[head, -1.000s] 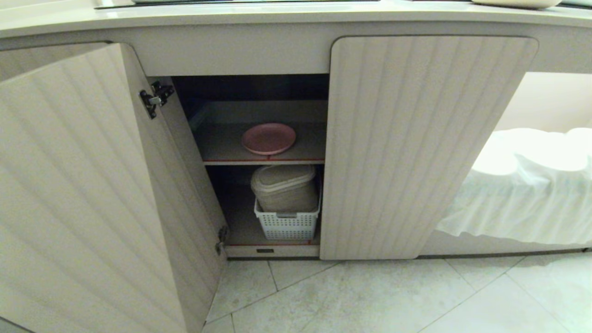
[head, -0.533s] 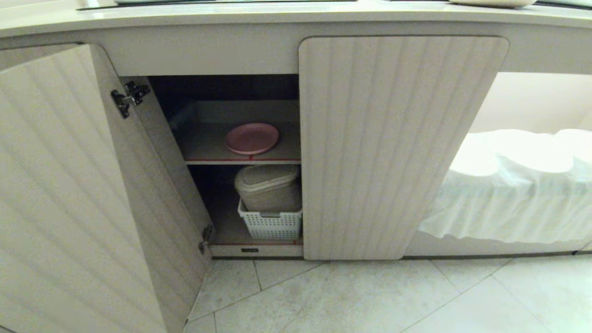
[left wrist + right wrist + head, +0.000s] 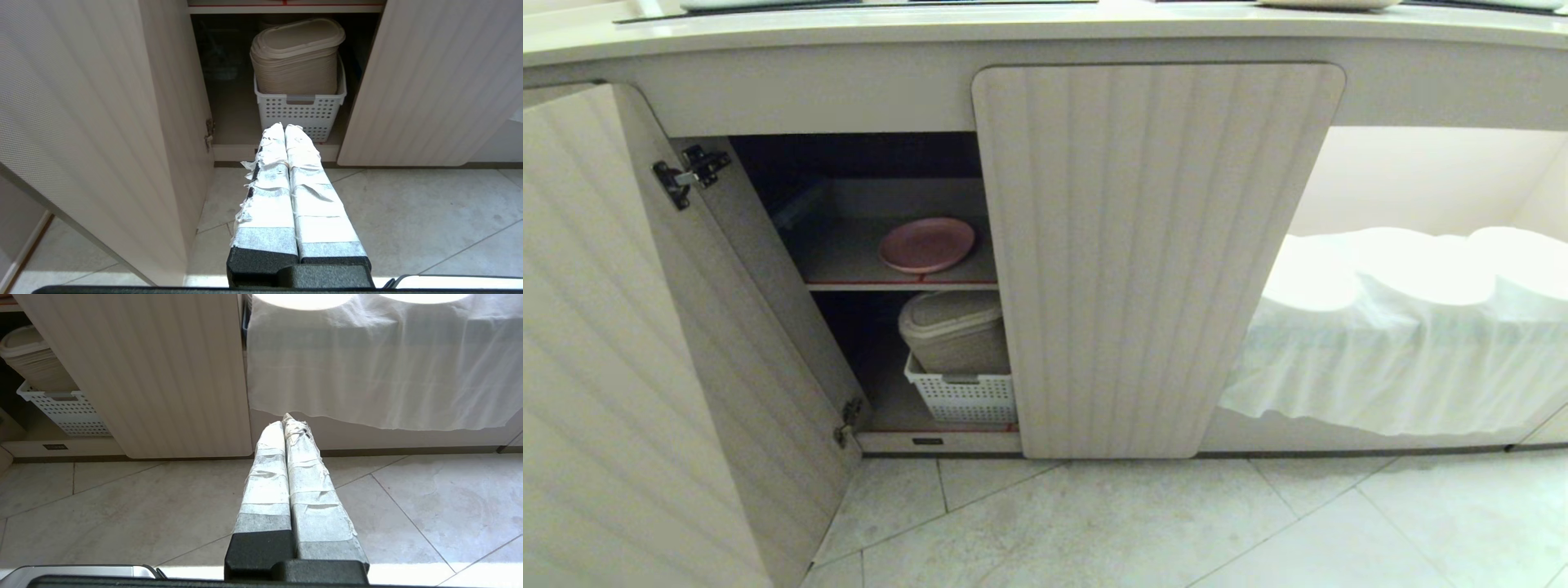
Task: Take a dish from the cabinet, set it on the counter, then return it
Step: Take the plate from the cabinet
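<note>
While both my arms hang low in front of the cabinet, the fingers of my left gripper are pressed together, taped pads touching, pinching nothing. They point toward the lower compartment from above the floor, apart from everything in it. My right gripper has its fingers pressed together too, empty, aimed at the base strip under a white cloth, with the tiled floor beneath.

Just beyond my left fingers stands a white perforated basket on the bottom of the cabinet, and a stack of beige lidded containers sits inside it, rising above its rim. To the left of that, the left door stands swung wide open toward me, its black hinges showing. The right door is closed flat, fluted, with rounded corners.

Farther in and higher, the dish lies flat on the upper shelf, which has a red front edge; the pink plate rests toward the right side of the opening, near the closed door's edge, alone on that shelf.

Above it all runs the bench, its rounded front lip over the doors. To the right of the cabinet, the white cloth drapes over rounded shapes I cannot identify.
</note>
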Controlling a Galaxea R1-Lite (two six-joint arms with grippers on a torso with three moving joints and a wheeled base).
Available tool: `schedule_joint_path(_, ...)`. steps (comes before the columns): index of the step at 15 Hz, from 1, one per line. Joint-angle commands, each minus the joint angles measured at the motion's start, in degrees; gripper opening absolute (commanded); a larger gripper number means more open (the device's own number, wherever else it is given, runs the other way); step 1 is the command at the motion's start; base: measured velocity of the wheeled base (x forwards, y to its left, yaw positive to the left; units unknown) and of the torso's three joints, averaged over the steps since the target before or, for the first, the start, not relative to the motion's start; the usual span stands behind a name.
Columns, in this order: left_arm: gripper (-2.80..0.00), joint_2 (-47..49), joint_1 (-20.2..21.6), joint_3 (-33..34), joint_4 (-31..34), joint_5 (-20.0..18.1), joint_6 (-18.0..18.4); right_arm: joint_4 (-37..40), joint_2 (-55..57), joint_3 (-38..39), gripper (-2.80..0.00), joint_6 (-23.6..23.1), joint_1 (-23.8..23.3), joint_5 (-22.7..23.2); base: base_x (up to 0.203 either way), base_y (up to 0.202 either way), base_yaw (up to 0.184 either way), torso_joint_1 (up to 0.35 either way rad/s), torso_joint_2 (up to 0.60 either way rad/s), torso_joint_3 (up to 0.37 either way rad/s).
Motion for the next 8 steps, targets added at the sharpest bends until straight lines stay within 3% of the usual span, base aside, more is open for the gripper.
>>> schedule_joint_path(1, -2.80, -0.02, 0.00, 0.00, 0.00, 0.05, -0.03, -0.02, 0.00, 0.00, -2.80, 0.01, -0.02, -0.01, 0.000, 0.000, 0.000, 0.000, 0.00, 0.000)
schedule_joint_path(8, -2.80, -0.02, 0.00, 0.00, 0.09, 0.05, 0.02, -0.02, 0.00, 0.00, -2.80, 0.01, -0.02, -0.01, 0.000, 0.000, 0.000, 0.000, 0.00, 0.000)
